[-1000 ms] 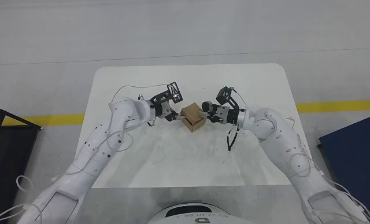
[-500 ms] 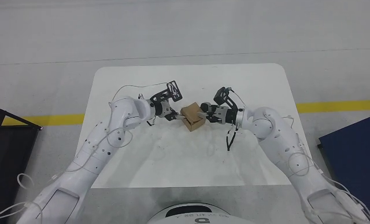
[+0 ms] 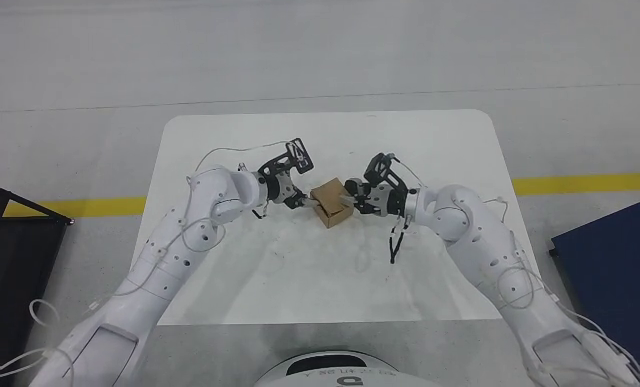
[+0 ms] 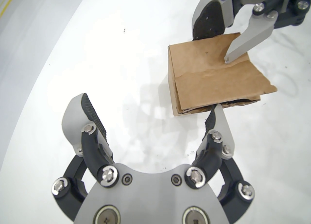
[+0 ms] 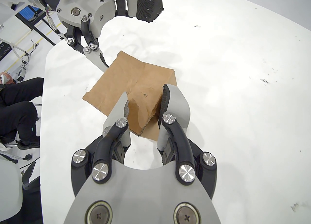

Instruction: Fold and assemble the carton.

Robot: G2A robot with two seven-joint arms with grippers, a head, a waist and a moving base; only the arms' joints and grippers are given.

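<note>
A small brown cardboard carton [image 3: 330, 202] sits near the middle of the white table [image 3: 250, 277], its top flap folded over loosely and askew. My right gripper [image 5: 145, 93] is shut on the carton [image 5: 136, 76] at one crumpled corner, one finger on the top flap and the other against the side wall. In the left wrist view that right gripper [image 4: 217, 47] straddles the far edge of the carton [image 4: 213, 76]. My left gripper [image 4: 150, 113] stands open on the opposite side, one fingertip [image 4: 215, 115] touching the carton's lower edge. From above, the left gripper [image 3: 299, 196] and right gripper [image 3: 352, 199] flank the carton.
Bare white tabletop surrounds the carton on every side. A thin black cable [image 3: 396, 245] hangs from the right arm over the table. Off the table, a dark frame [image 3: 25, 237] stands at the left and a blue object [image 3: 600, 257] at the right.
My right gripper has pushed a little leftward onto the carton's corner, and the carton has shifted slightly toward the left gripper. The left gripper has barely moved.
</note>
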